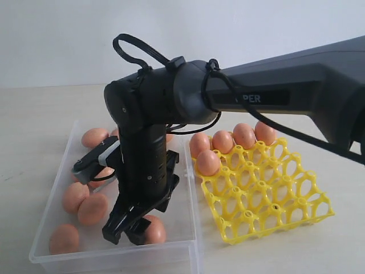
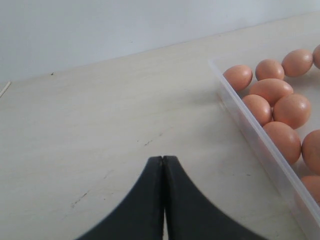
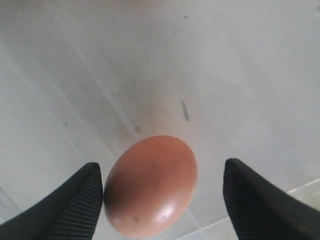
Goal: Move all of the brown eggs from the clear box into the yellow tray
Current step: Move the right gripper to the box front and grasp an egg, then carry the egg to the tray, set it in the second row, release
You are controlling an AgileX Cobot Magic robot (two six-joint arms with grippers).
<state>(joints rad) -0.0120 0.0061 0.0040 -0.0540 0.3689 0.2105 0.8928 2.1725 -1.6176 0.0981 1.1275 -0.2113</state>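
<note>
right gripper (image 1: 125, 236) part open, holding nothing | egg (image 3: 150, 186) on box (image 1: 55, 182) floor, lower centre of exterior view, between the jaws, close to one finger (gap on the other side) | long axis slanted across the jaw gap | left gripper (image 2: 163, 167) closed, empty, outside box | tray (image 1: 274, 197) right of box

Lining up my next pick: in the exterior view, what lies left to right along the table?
Loose brown eggs in the clear box → open right gripper around one egg → seated eggs in the yellow tray → its empty cups.
</note>
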